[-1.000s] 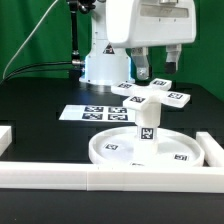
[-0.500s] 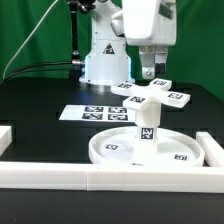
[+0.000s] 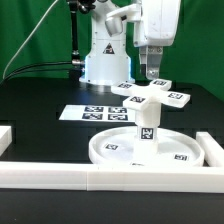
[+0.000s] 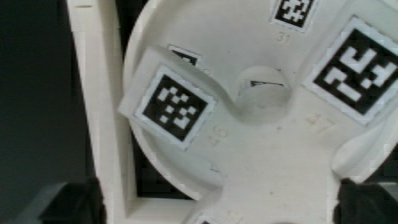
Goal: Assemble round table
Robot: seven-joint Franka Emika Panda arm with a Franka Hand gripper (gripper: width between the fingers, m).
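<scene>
The large rimmed round disc (image 3: pixel 115 150) lies at the front of the black table. The short thick leg (image 3: pixel 147 126) stands upright on it. The cross-shaped foot piece (image 3: pixel 152 96) lies flat on top of the leg, and fills the wrist view (image 4: pixel 267 110) with its tags. My gripper (image 3: pixel 149 73) hangs just above the foot piece without touching it. In the wrist view the gripper (image 4: pixel 222 205) is open and empty, with its dark fingertips (image 4: pixel 71 200) at the two sides of the foot piece.
The marker board (image 3: pixel 90 113) lies to the exterior view's left of the foot piece. Long white bars (image 3: pixel 60 175) edge the front and sides of the work area. The robot base (image 3: pixel 103 65) stands at the back. A long white strip (image 4: pixel 98 100) runs beside the foot piece.
The hand has turned about its vertical axis, from broad face to narrow, and shifted slightly toward the exterior view's left above the foot piece. The parts have not moved.
</scene>
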